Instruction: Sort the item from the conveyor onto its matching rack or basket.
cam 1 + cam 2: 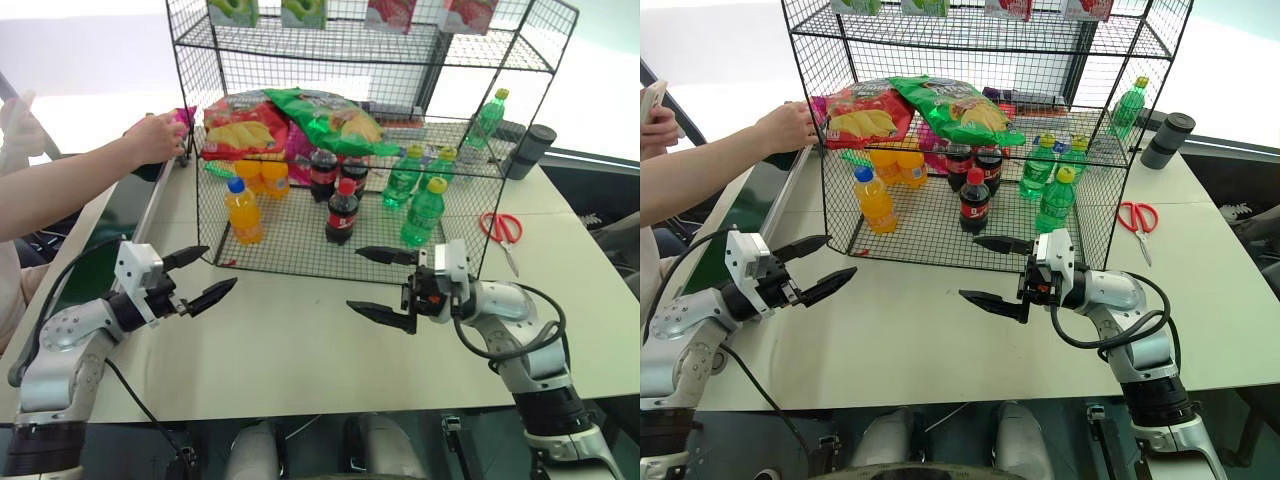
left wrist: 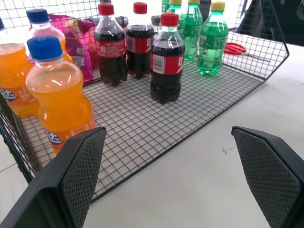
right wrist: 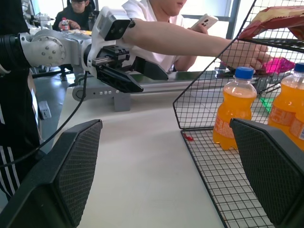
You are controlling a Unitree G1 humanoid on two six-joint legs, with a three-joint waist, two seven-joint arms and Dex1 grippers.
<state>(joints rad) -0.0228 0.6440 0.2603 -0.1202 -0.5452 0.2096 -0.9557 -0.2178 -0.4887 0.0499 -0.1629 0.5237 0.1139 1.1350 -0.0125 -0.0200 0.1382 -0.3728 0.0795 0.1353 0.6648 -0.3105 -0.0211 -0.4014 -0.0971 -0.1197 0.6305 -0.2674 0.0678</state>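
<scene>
At the far end of the conveyor (image 1: 128, 212), a dark green belt with a grey side rail along the table's left edge, a person's hand (image 1: 155, 136) holds the magenta-pink item (image 1: 184, 117) against the left side of the black wire rack (image 1: 290, 252). A similar magenta bag (image 2: 75, 43) lies on the rack's bottom tier behind the bottles. My left gripper (image 1: 220, 267) hovers open and empty over the table in front of the rack's left corner. My right gripper (image 1: 354, 278) points left, open and empty, in front of the rack's middle.
A red chip bag (image 1: 240, 125) and a green chip bag (image 1: 325, 120) lie on the rack's middle shelf. Orange soda (image 1: 243, 210), cola (image 1: 342, 210) and green bottles (image 1: 422, 212) stand on the bottom tier. Red scissors (image 1: 500, 228) and a dark cylinder (image 1: 530, 150) sit at the right.
</scene>
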